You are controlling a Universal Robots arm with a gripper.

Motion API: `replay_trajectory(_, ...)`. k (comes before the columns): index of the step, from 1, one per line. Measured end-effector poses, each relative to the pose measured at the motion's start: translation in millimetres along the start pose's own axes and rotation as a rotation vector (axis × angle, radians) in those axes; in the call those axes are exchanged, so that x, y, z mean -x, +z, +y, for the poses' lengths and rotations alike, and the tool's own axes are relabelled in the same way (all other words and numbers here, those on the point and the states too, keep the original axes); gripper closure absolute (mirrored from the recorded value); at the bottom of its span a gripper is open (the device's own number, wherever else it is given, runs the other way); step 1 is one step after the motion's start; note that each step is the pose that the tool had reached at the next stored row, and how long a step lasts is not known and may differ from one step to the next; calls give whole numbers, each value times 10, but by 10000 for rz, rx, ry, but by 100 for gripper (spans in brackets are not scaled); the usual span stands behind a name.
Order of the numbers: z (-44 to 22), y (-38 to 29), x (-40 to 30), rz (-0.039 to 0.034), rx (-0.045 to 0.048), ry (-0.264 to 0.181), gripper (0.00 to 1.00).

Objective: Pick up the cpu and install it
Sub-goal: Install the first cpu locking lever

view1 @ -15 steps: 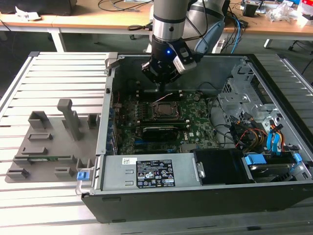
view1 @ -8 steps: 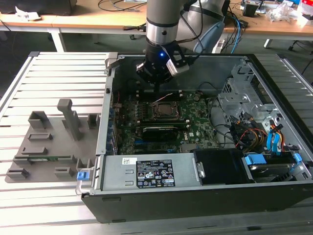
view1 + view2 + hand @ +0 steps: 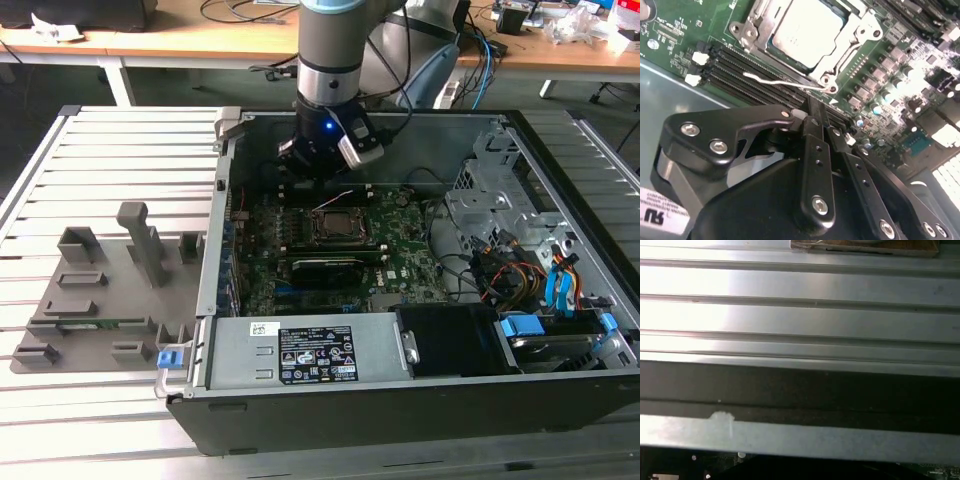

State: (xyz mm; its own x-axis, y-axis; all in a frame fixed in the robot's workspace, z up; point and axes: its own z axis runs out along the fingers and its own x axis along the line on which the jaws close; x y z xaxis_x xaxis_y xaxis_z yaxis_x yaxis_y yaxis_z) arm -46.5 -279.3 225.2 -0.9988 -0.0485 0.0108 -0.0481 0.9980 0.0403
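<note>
- Cpu [image 3: 807,34] sits in the socket [image 3: 860,37] on the motherboard [image 3: 400,262], latch frame down.
- End effector [image 3: 812,116] hovers near the socket, fingers [image 3: 814,150] clenched together, grasping nothing.

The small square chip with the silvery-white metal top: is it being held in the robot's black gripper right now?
No. In the second wrist view the silvery-white square chip lies inside the metal socket frame on the green motherboard, apart from the black gripper.
</note>
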Motion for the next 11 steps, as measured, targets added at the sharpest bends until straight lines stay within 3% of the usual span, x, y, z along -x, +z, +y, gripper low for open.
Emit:
replay_trajectory(2,-6,37,45,8,-65,-65,89)
replay_trajectory(7,-9,60,58,15,-72,-241,89)
replay_trajectory(11,-14,89,121,23,-74,-428,89)
